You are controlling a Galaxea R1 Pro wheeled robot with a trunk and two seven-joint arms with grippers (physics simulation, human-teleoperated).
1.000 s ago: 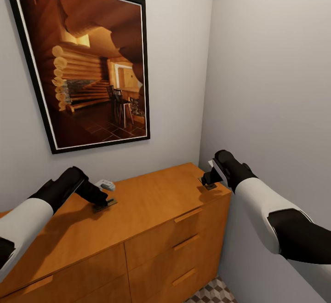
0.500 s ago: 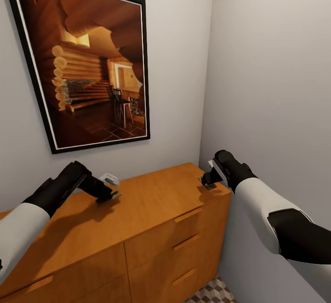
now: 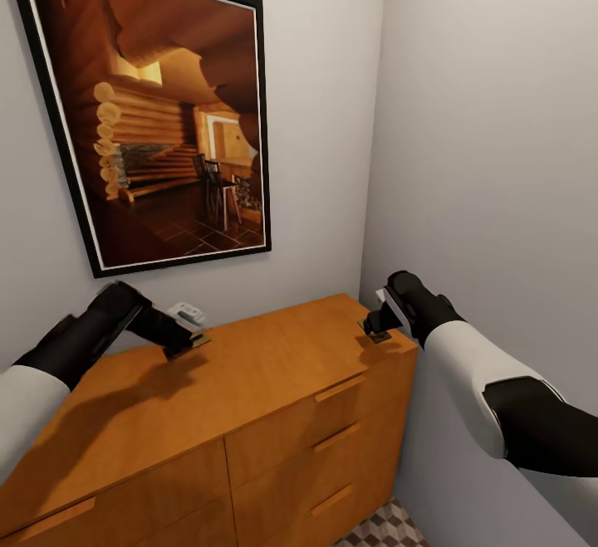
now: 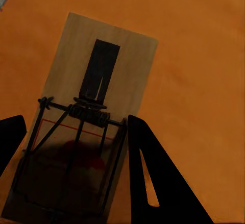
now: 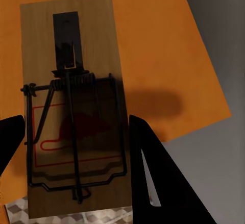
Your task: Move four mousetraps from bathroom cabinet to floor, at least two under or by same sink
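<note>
The robot stands before the orange-brown cabinet (image 3: 274,381), which fills the corner between two pale walls, with a large framed picture (image 3: 158,111) of a log interior hanging above it. Both arms reach over the cabinet top. The left gripper (image 3: 189,342) is above the back part of the top, near the wall, and its two dark fingers (image 4: 153,173) are closed on the sides of a mousetrap (image 4: 87,127); in the head view this trap looks lifted a little from the wood, with its shadow under it. In the left wrist view the trap is a tan board with a black plate, a coil spring and thin wire bars, and the orange cabinet top is behind it. Just behind the left gripper is a small white-grey piece (image 3: 186,312); it is part of the left arm's wrist. The right gripper (image 3: 375,331) is at the right front corner of the cabinet top, close to the side wall, and it also grips a second mousetrap (image 5: 71,106) between its fingers (image 5: 153,178). In the right wrist view this trap has a red printed outline on the board, and beyond it are seen the edge of the cabinet top, the grey wall and a small piece of the patterned bathroom floor (image 3: 386,528). The cabinet drawers with slim bar handles (image 3: 339,388) are shut.
</note>
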